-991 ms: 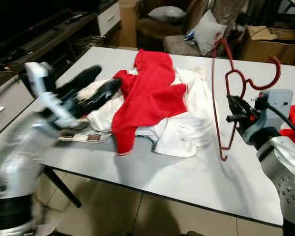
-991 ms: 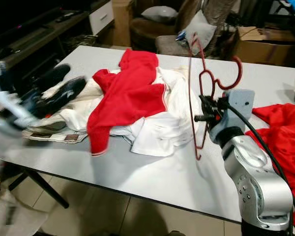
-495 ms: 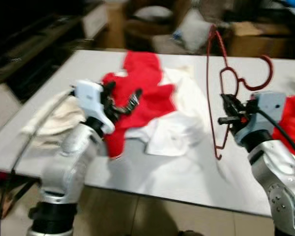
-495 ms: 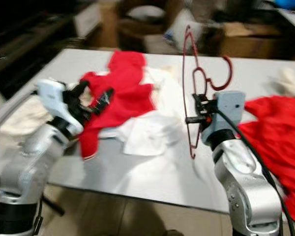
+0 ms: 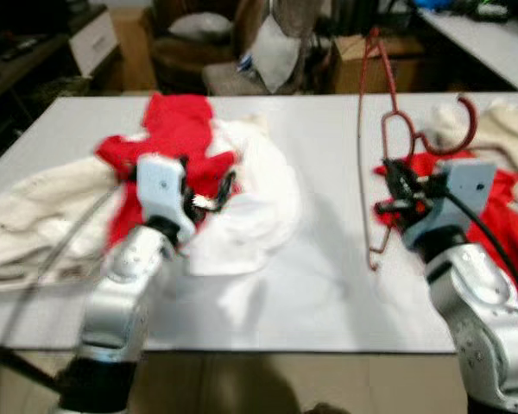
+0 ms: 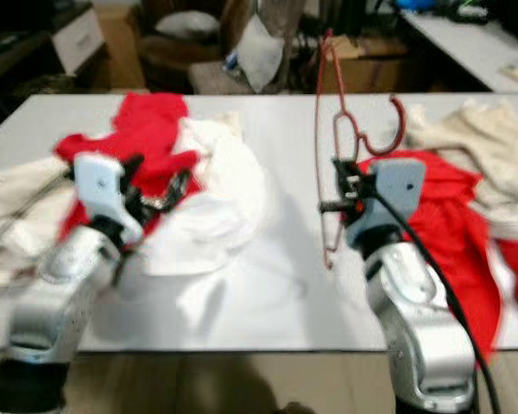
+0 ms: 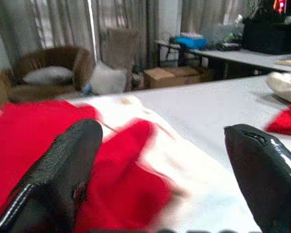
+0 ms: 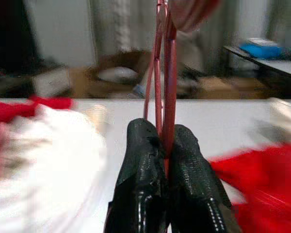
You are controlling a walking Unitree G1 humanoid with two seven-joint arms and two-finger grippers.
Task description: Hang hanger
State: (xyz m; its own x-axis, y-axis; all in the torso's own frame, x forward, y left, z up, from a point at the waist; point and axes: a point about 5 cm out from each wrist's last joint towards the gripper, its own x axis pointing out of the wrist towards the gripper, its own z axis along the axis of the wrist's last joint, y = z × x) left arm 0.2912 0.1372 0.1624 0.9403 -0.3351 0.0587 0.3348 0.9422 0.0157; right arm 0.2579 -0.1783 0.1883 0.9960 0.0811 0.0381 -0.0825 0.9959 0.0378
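One red hanger (image 5: 388, 147), upright, pinched in right gripper (image 5: 395, 191) above table (image 5: 328, 276); left gripper (image 5: 209, 188) spread wide over red garment (image 5: 177, 129). White cloth (image 5: 250, 198) beside.

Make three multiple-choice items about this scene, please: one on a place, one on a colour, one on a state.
1. Where is the hanger?
A. lying flat on the table
B. held upright above the table by the right tool
C. hung on the armchair

2. What colour is the hanger?
A. red
B. blue
C. white

3. How do the fingers of the left tool stand?
A. shut on the hanger
B. shut on a box
C. open, holding nothing

Answers:
1. B, since the right tool clamps the wire and the hanger stands clear of the table.
2. A, since the right wrist view shows red wire between the black fingers.
3. C, since the left tool, over the pile of red and white clothes, shows a wide gap between its fingers in its wrist view.
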